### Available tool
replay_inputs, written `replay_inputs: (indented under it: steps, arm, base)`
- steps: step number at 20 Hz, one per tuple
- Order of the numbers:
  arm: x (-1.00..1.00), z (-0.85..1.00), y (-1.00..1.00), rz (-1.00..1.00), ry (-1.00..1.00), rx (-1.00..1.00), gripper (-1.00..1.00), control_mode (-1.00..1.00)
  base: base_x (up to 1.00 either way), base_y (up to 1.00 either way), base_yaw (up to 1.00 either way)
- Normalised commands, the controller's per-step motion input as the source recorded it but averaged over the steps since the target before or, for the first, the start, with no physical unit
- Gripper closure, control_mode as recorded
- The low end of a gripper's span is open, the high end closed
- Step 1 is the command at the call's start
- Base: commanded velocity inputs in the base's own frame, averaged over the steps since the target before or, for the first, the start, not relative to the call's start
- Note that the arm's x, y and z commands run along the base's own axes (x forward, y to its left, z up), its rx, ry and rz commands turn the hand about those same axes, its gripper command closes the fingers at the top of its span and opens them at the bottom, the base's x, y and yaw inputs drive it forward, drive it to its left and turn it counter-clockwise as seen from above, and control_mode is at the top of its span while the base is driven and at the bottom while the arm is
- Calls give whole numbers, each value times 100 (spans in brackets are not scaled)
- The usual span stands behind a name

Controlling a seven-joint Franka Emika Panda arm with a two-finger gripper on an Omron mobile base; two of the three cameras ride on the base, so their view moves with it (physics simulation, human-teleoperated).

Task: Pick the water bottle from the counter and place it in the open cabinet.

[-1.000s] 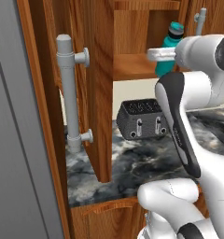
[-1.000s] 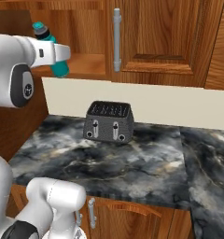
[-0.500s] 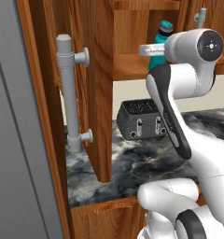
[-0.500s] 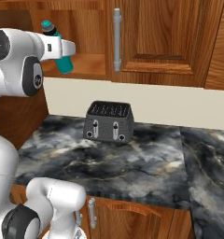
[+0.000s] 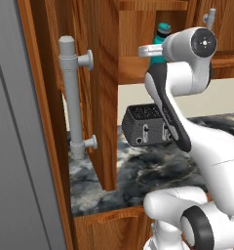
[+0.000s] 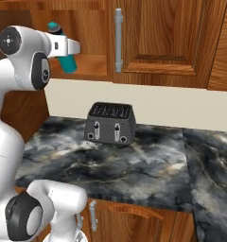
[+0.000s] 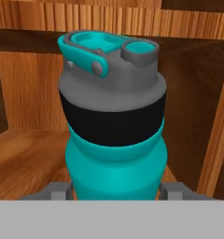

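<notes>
Hand view: my pincer [image 7: 116,189] clamped on water bottle [image 7: 115,135]; open cabinet [image 7: 30,158] shelf at 12 o'clock; release left.

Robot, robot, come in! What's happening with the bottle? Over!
Claw shut on the water bottle. Bottle upright at the open cabinet, just above its shelf. Nothing in the way; toaster sits well below. Over.
</notes>
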Motion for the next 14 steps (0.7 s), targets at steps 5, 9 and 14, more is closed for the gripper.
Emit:
replay_inputs:
  steps: [5,9,14]
  arm:
    - [43,-17,5,0,3,0,100,-100]
    - [51,-10,2,0,0,0,100,-100]
    - [53,-2,0,0,1,0,100,-100]
  base:
    - [0,0,0]
    - [0,0,0]
    - [0,0,0]
